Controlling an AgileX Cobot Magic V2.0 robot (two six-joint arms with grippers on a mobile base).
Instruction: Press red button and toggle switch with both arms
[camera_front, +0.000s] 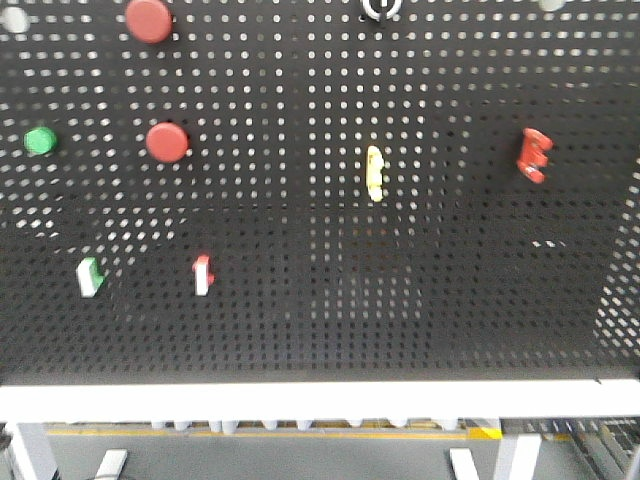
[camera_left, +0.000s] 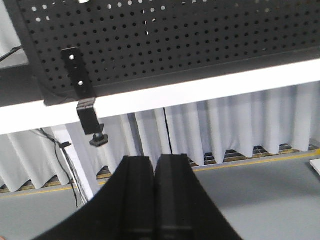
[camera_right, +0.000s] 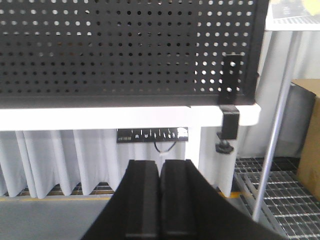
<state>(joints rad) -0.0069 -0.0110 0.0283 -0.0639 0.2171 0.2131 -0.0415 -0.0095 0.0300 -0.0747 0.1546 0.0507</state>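
Observation:
The red button, the larger of two matte red discs, sits at the top left of the black pegboard in the front view. The toggle switch, a black knob with a white ring, is cut off by the top edge. Neither arm shows in the front view. In the left wrist view my left gripper is shut and empty, held below the board's lower left corner. In the right wrist view my right gripper is shut and empty, below the board's lower right part. Button and switch are out of both wrist views.
On the board are a smaller red disc, a green button, a pale yellow lever, a red pronged clip and two rocker switches. A white table edge runs below. Black clamps hold the board's corners.

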